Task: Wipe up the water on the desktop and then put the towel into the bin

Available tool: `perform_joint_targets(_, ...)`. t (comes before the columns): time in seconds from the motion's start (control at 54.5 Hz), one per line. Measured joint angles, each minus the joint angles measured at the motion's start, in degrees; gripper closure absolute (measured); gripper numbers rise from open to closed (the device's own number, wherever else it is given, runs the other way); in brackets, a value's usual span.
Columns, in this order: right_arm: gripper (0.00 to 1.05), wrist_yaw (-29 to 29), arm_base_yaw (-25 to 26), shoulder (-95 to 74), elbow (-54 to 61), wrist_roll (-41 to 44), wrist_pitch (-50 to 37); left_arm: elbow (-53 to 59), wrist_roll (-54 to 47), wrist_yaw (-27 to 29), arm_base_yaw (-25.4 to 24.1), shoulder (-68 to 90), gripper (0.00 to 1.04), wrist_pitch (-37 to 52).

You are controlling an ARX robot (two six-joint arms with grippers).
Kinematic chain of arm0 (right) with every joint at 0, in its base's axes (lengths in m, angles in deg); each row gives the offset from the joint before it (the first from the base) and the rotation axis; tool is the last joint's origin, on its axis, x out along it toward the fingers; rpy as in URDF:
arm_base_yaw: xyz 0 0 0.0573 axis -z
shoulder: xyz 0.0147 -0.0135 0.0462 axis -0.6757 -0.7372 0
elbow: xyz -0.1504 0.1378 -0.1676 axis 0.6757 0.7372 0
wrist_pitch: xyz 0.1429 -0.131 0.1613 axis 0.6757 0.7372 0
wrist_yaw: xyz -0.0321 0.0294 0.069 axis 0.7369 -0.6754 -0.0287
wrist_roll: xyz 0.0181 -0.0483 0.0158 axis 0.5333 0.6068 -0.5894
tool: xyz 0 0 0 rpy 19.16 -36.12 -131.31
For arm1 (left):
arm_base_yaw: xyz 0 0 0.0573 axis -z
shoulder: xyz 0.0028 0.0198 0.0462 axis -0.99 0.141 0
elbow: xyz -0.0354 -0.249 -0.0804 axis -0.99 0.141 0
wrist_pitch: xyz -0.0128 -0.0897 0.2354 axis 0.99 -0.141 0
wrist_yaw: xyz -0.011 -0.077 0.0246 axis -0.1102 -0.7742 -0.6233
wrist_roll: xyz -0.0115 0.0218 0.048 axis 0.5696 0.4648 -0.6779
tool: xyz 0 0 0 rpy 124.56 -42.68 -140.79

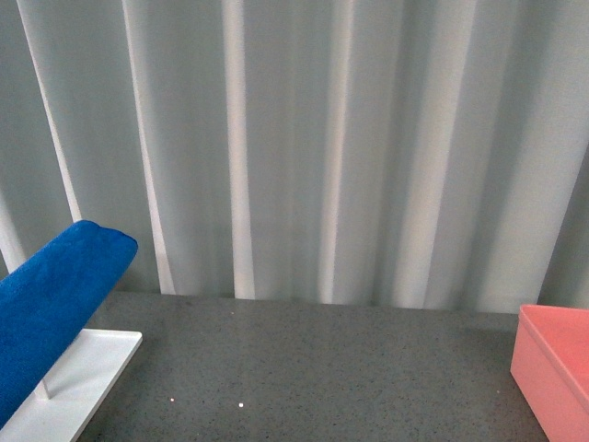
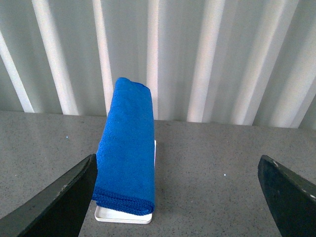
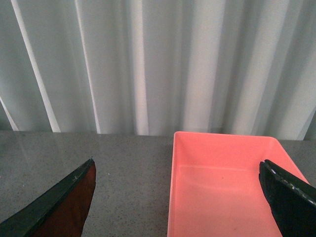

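**Blue towel on rack at left, pink bin at right, both grippers open**

In the front view, the towel (image 1: 55, 304) is seen at the far left, draped over a rack (image 1: 43, 388) whose white base (image 1: 92, 368) rests on the desktop (image 1: 322, 368). A pale pleated curtain (image 1: 322, 138) is hung behind the desktop. At the far right the bin (image 1: 552, 364) is set on the desktop, well apart from the towel and partly cut off by the frame edge.

In the left wrist view, the left gripper (image 2: 177, 163) is held with its jaws spread wide and nothing clasped. The towel is seen ahead, hanging down to the base, just beside one dark finger (image 2: 59, 202); whether they touch cannot be told.

In the right wrist view, the right gripper (image 3: 177, 165) is likewise spread wide and unladen. The bin is seen ahead on the desktop, nearer one finger than the other.
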Motion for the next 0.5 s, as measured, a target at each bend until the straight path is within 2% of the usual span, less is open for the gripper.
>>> perform_joint_targets(0.055,0.07,0.0,0.0,0.0,0.0,0.0,0.0,-1.6,2.3,4.2,1.2,2.3,0.07,-5.1)
perform_joint_targets(0.11,0.07,0.0,0.0,0.0,0.0,0.0,0.0,-5.2,7.8,9.0,3.5,8.6,0.07,-14.3)
perform_joint_targets(0.165,0.07,0.0,0.0,0.0,0.0,0.0,0.0,-6.4,11.8,8.2,4.5,14.1,0.07,-17.7)
perform_joint_targets(0.294,0.07,0.0,0.0,0.0,0.0,0.0,0.0,-9.4,12.2,3.0,1.9,22.2,0.07,-10.1)
perform_joint_targets(0.404,0.07,0.0,0.0,0.0,0.0,0.0,0.0,-16.7,9.9,-3.9,-3.1,36.7,0.07,0.7)
perform_joint_targets(0.495,0.07,0.0,0.0,0.0,0.0,0.0,0.0,-24.0,7.4,-6.4,-5.9,50.7,0.07,7.2)
